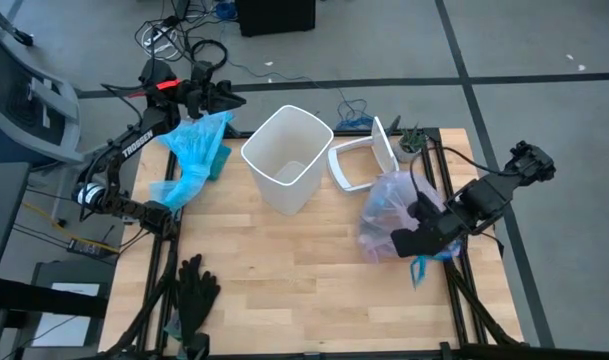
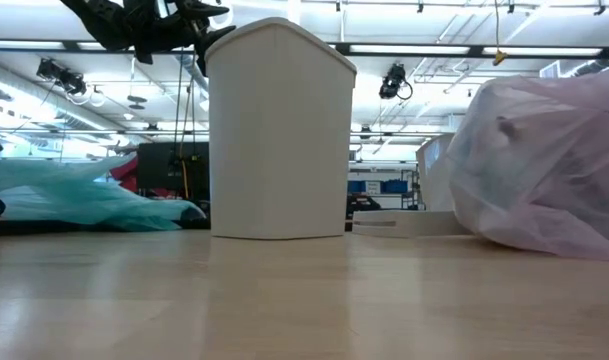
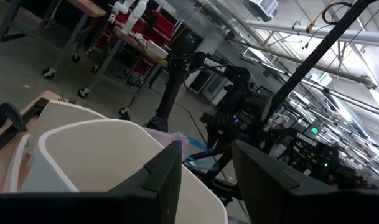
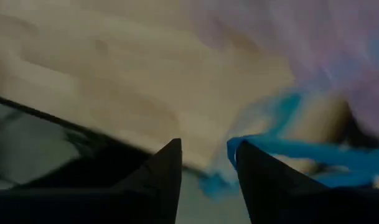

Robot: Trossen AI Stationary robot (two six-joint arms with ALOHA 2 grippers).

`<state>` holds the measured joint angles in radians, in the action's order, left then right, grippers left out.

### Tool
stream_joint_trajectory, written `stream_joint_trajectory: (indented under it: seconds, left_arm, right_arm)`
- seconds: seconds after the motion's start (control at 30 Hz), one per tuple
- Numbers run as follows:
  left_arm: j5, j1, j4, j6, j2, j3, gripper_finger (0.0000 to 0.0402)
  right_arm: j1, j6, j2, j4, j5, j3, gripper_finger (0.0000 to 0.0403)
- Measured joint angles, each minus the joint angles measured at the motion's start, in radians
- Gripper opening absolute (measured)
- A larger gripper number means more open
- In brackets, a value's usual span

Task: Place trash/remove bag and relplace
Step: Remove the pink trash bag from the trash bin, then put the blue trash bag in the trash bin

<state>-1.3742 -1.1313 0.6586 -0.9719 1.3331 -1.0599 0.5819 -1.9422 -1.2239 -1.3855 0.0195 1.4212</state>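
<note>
A wooden table (image 1: 284,270) stands on grey floor (image 1: 544,60) strewn with cables (image 1: 174,35).

The tabletop (image 1: 284,260) is pale wood, smooth with a soft sheen; the bag (image 1: 389,215) — thin, crinkled translucent plastic; the bin (image 1: 284,160) — matt white plastic.
</note>
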Motion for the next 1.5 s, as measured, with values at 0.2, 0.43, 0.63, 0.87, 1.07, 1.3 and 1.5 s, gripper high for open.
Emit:
stream_joint_trajectory:
  seconds: [0.2,0.43,0.63,0.87,1.07,1.3,1.5]
  left_arm:
    - [-0.012,0.001,0.001,0.052,0.000,0.000,0.0152]
    - [-0.016,0.023,0.000,0.057,0.000,0.000,0.0152]
    - [-0.016,0.034,-0.008,0.055,0.000,0.000,0.0152]
    - [-0.017,0.034,-0.010,0.052,0.000,0.000,0.0152]
    - [-0.020,0.035,-0.006,0.081,0.000,0.047,0.0152]
    - [-0.020,0.035,-0.006,0.130,0.000,0.183,0.0152]
    - [-0.019,0.036,0.009,0.174,0.000,0.268,0.0152]
  right_arm:
    - [0.000,0.094,0.000,-0.022,0.412,-0.006,0.0139]
    - [-0.055,0.108,0.000,-0.033,0.313,-0.027,0.0138]
    - [-0.059,0.087,0.000,-0.097,-0.094,-0.027,0.0131]
    - [-0.056,0.040,0.007,-0.174,-0.380,-0.029,0.0121]
    - [-0.038,-0.017,0.009,-0.162,-0.410,-0.003,0.0118]
    - [-0.003,-0.016,0.010,-0.019,-0.227,0.015,0.0115]
    - [-0.004,0.123,0.009,0.120,0.062,0.015,0.0114]
